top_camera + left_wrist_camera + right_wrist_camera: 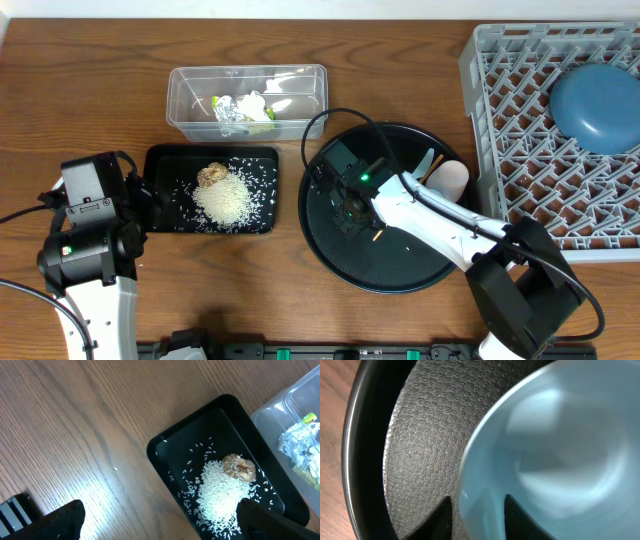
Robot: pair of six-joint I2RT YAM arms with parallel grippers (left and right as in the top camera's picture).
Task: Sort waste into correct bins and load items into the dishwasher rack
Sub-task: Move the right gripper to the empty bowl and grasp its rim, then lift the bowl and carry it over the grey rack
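Note:
My right gripper point(348, 206) is low over the round black tray point(400, 270). In the right wrist view its fingers straddle the rim of a pale blue cup point(545, 435), one outside and one inside, still open around it point(479, 515). From overhead that cup is hidden under the gripper. Another pale cup point(449, 180), a light blue spoon point(429, 162) and a wooden stick point(378, 236) lie on the same tray. My left gripper point(140, 200) hangs open point(162, 527) at the edge of the shallow black tray point(165, 440), which holds rice point(220, 492) and a brown lump point(239, 467).
The clear tub point(180, 100) behind the shallow tray holds a foil wad point(228, 108) and a yellow-green wrapper point(262, 112). The grey dishwasher rack point(500, 100) fills the right side with a blue plate point(598, 95) in it. The right arm's cable loops over the round tray's far rim.

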